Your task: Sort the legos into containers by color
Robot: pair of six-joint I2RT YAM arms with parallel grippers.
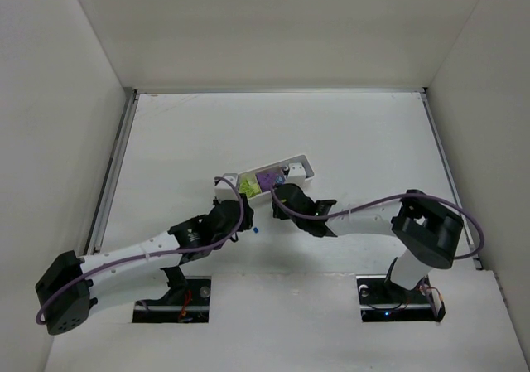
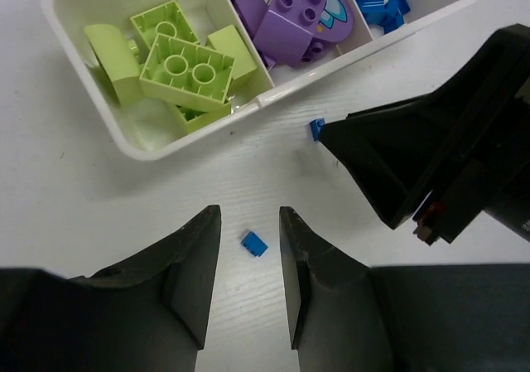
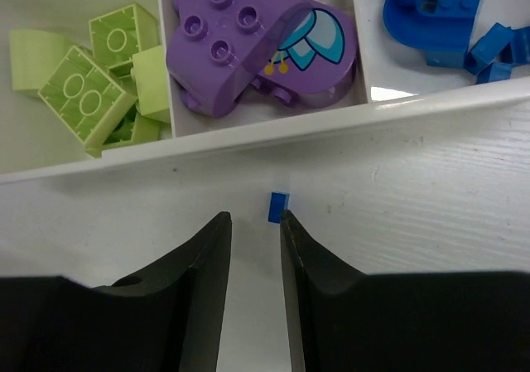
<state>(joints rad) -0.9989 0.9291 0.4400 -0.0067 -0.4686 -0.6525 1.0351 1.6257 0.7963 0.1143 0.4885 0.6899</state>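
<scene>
Now left pincer [image 2: 248, 221] and right pincer [image 3: 255, 221] gape empty near loose blue bits [image 2: 254, 243].

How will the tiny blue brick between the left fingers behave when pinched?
The blue brick looks small, flat and hard, so probably light and stiff. It lies askew between the left fingers, so it may twist or skid on the smooth table as they close. Rolling seems unlikely.

In the right wrist view the tray [image 3: 273, 130] runs off both sides, its blue bricks [image 3: 431, 12] cropped above.
</scene>
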